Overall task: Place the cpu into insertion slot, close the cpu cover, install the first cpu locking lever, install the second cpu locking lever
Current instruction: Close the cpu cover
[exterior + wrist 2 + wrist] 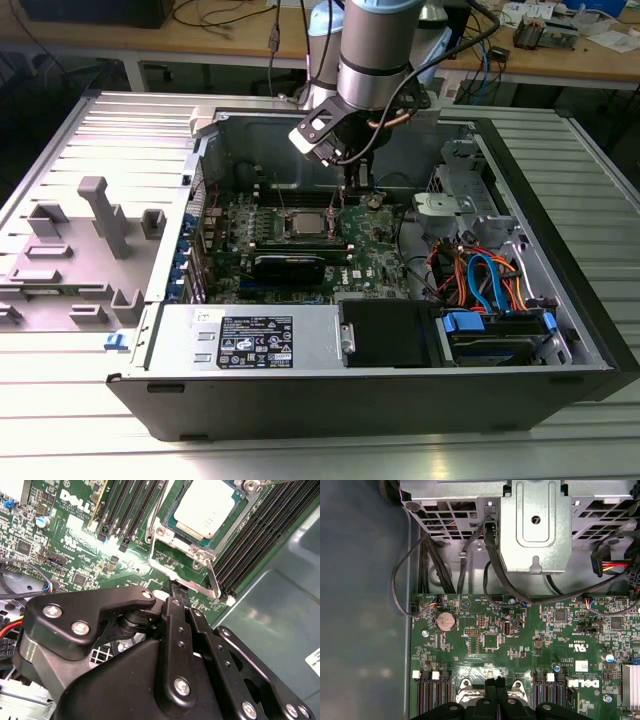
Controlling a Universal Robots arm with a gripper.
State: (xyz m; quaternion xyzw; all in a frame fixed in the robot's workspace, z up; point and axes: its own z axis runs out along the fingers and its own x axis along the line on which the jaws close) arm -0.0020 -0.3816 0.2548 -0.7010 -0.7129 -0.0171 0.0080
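**Hand closed at the edge of the insertion slot, cpu seated**

The cpu (207,507) is seen lying flat inside the insertion slot (288,228), its silver-grey top facing up. The hand (175,586) is held just beside the slot, at the slot's edge nearest the coin battery (445,621), so that the cpu is set a little beyond the fingertips and not under them. In the exterior view the hand (352,188) is placed above the slot's edge toward the exterior view's right.

One cpu, one insertion slot and one cpu cover (187,542) are counted; the cover is raised open at the slot's edge beside the fingertips, and the chip lies uncovered. One thin locking lever (214,580) is seen at the slot's edge beside the fingertips. Two banks of long memory slots (125,510) are counted, one on either side of the insertion slot. One coin battery is seen, well apart from the slot.

In both wrist views the fingers (490,687) are drawn together, with no object seen between them. The tips are brought down close to the lever; whether it is touched cannot be told. The computer case (400,400) around the slot is laid open on the tabletop (80,420).
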